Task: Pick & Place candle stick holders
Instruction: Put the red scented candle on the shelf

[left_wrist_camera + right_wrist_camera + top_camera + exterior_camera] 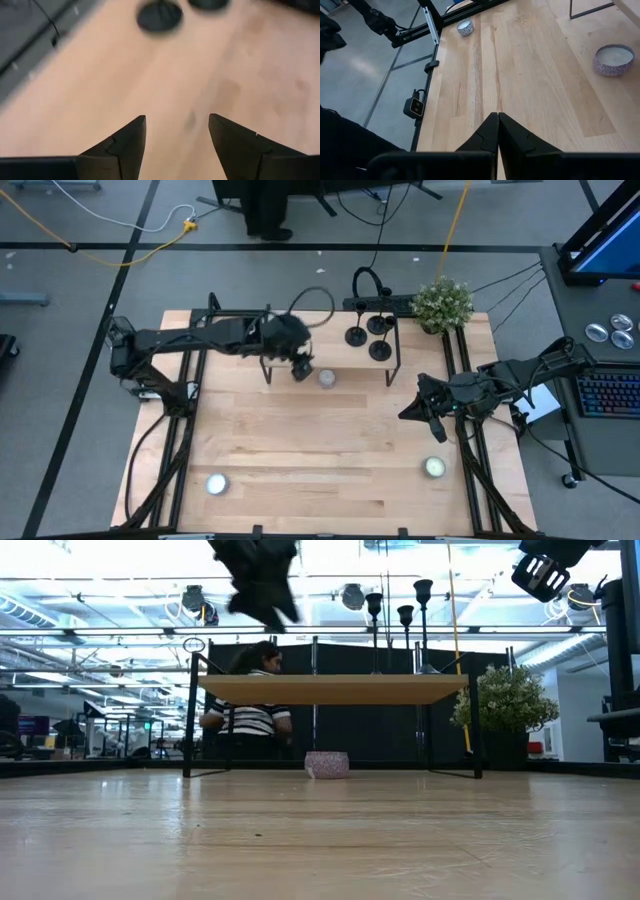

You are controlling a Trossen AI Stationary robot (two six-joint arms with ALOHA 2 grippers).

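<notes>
A pale wooden table (pixel 330 460) stood on grey floor, a seated person (pixel 250 710) behind. Three candle stick holders (pixel 368 336) stood on its raised shelf (pixel 330 689). The left gripper (pixel 300 368) hovered partly open, empty; the right gripper (pixel 412 414) was closed, empty.

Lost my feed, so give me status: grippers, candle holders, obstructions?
Left gripper open, empty, above the raised shelf. Right gripper shut, empty, waiting at table's right side. Three candle stick holders standing on shelf, untouched. No obstruction seen.
</notes>
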